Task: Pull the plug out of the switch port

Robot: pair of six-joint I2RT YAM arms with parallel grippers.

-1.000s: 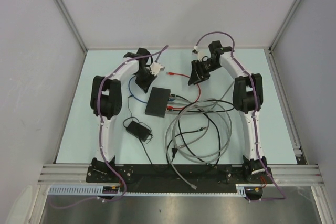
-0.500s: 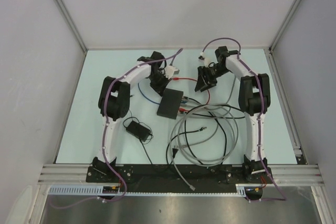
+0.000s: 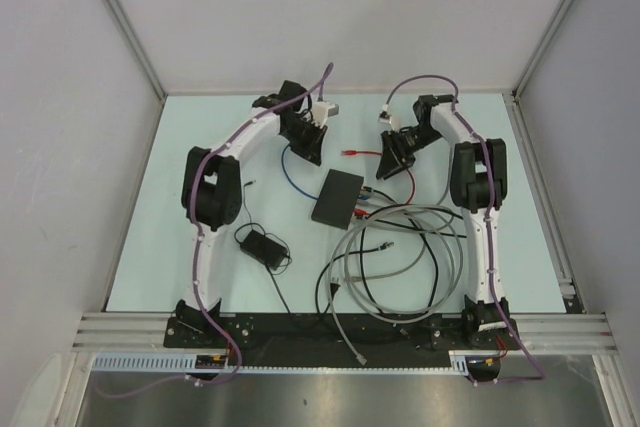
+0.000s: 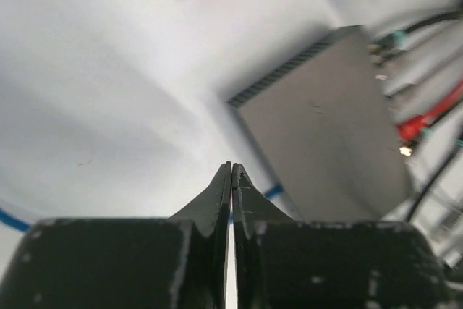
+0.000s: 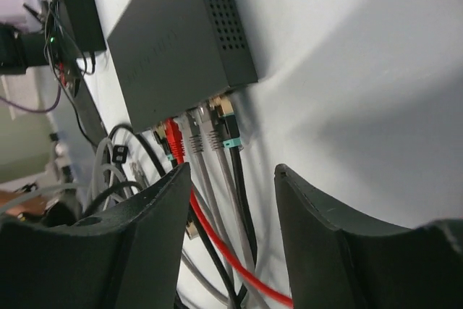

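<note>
Well, switch (image 3: 337, 197): lay flat near the middle of the table (image 3: 150, 197), with its port edge turned to 3 o'clock.
Plugs (image 5: 208, 124): red, grey and black ones sat side by side in that edge.
Open room: the widest bare table lay out at 9 o'clock; looped grey cables (image 3: 400, 267) crowded 4 to 6 o'clock.
Left gripper (image 4: 231, 170): at 11 o'clock of the switch, fingers pressed together, holding nothing.
Right gripper (image 5: 231, 170): at 2 o'clock, fingers apart, gripping nothing.
Writing: faint marks on the switch top, too dim to read.
</note>
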